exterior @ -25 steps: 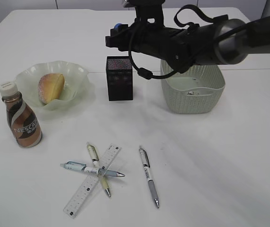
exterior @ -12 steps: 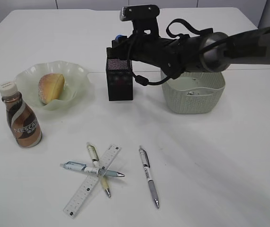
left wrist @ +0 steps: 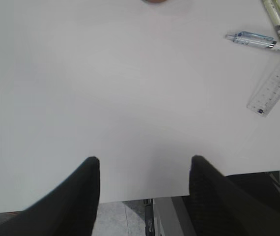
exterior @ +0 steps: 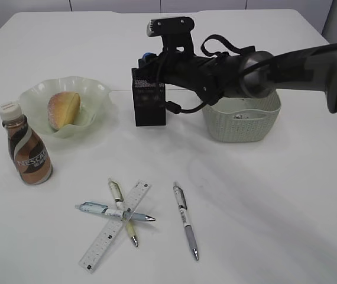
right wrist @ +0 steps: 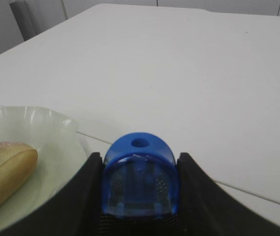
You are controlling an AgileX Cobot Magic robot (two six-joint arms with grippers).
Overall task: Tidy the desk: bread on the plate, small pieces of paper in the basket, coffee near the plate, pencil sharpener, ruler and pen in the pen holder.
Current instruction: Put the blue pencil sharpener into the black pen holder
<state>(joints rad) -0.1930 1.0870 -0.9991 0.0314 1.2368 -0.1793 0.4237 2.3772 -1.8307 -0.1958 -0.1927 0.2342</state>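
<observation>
left hand (left wrist: 144, 167) spread over bare table (left wrist: 105, 98) | ruler (left wrist: 272, 88), blue pen (left wrist: 255, 39) top right

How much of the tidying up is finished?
Done: the bread roll lies on the pale green wavy plate, with the brown coffee bottle beside it. In hand: the right gripper holds the blue pencil sharpener over the black mesh pen holder. Left: the clear ruler and three pens.
</observation>
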